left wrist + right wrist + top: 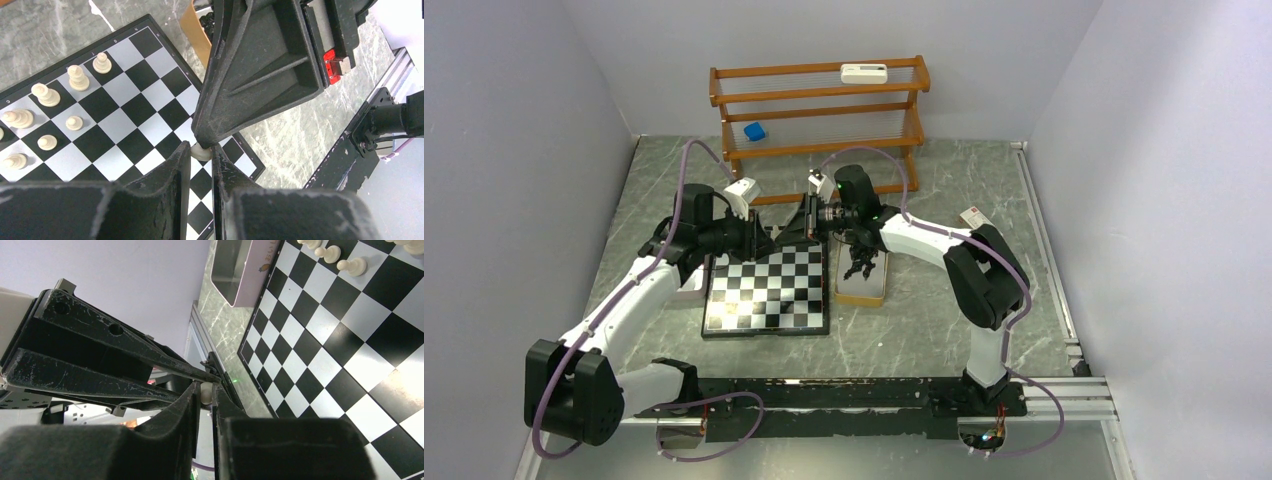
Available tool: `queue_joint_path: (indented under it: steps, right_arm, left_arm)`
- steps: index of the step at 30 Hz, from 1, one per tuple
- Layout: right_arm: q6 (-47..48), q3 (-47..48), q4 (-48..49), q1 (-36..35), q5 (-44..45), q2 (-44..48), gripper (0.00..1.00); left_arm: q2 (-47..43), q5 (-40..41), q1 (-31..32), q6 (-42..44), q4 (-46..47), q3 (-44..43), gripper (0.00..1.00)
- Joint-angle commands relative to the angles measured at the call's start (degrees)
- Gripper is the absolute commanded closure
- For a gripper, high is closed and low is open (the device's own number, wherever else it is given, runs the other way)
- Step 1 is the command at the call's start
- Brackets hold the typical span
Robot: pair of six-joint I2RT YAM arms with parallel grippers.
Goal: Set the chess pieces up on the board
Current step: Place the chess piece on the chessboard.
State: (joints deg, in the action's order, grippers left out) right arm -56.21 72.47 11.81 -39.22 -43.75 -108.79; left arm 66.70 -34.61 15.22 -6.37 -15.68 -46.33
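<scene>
Both grippers meet above the far edge of the board (pixel 769 295). My left gripper (pixel 201 150) is shut on a small cream chess piece (pixel 201 153), held at its fingertips. My right gripper (pixel 205 390) comes from the opposite side with its jaws closed on the same cream piece (pixel 205 393). Its broad black fingers (pixel 260 65) sit right over the left tips. Several cream pieces (pixel 47 95) stand on the board (pixel 125 115) along one side, also seen as cream pieces (pixel 345 262) at the top of the right wrist view. Black pieces (pixel 862 262) lie in a gold tray (pixel 876 290) right of the board.
A second metal tray (pixel 235 270) lies against the board's left side (pixel 690 290). A wooden rack (pixel 819 105) at the back holds a blue block (pixel 755 131) and a white device (pixel 864 72). Aluminium rails (pixel 1049 250) run along the table's right edge.
</scene>
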Motion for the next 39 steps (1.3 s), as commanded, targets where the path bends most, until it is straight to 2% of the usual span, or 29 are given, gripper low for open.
queue_joint_path:
  steps: [1, 5, 7, 12, 14, 15, 16, 17, 18, 24, 29, 33, 35, 39]
  right_arm:
    - [-1.7, -1.35, 2.73, 0.02, -0.4, 2.0, 0.88]
    - [-1.95, -1.66, 3.33, 0.02, -0.24, 2.22, 0.99]
    - [-2.06, -1.88, 3.48, 0.02, 0.07, 2.4, 1.0]
    - [-0.69, -1.86, 2.76, 0.39, 1.57, 2.32, 1.0]
    - [1.24, -1.16, 0.89, 0.88, 3.1, 2.1, 1.0]
    - [2.55, -0.69, -0.56, 1.23, 4.36, 2.09, 1.0]
    - [4.38, -0.09, -2.3, 1.51, 5.85, 2.14, 1.0]
    - [6.42, 0.69, -4.52, 1.74, 7.86, 2.25, 1.0]
    - [8.68, 1.45, -6.57, 1.85, 9.99, 2.41, 1.0]
    - [22.82, 3.69, -14.18, 1.75, 24.28, 3.49, 1.0]
    - [32.22, 6.42, -18.94, -0.78, 37.09, 2.55, 1.0]
    - [36.61, 7.06, -20.06, -3.12, 45.33, 0.69, 1.0]
    - [37.42, 6.29, -19.35, -3.55, 46.33, -0.01, 1.0]
    - [39.24, 6.11, -18.94, -4.92, 50.41, -1.92, 1.0]
  left_arm:
    - [0.24, 0.79, 0.46, 1.07, 1.09, -0.6, 0.91]
    - [0.18, 1.13, 0.46, 0.71, 1.18, -0.52, 0.87]
    - [0.25, 0.89, 0.5, 0.58, 1.19, -0.61, 0.83]
    - [0.37, 0.42, 0.51, 0.07, 0.91, -0.85, 0.61]
    - [0.31, 0.42, 0.51, -0.11, 0.64, -1.08, 0.46]
    - [0.12, 0.53, 0.51, -0.25, 0.46, -1.25, 0.35]
    - [-0.03, 0.78, 0.51, -0.42, 0.33, -1.4, 0.24]
    - [-0.15, 1.4, 0.5, -0.63, 0.16, -1.54, 0.06]
    - [-0.37, 2.44, 0.47, -1.03, -0.13, -1.76, 0.02]
    - [-1.38, 13.84, 0.42, -5.03, -3.9, -3.45, 0.02]
    - [-5.84, 21.23, 0.42, -4.35, -6.54, -3.71, 0.02]
    - [-9.97, 33.68, 0.42, -4.61, -10.08, -2.91, 0.02]
    - [-12.26, 38.44, 0.42, -4.37, -9.98, -1.89, 0.02]
    - [-15.05, 42.33, 0.42, -3.94, -10.08, -2.53, 0.02]
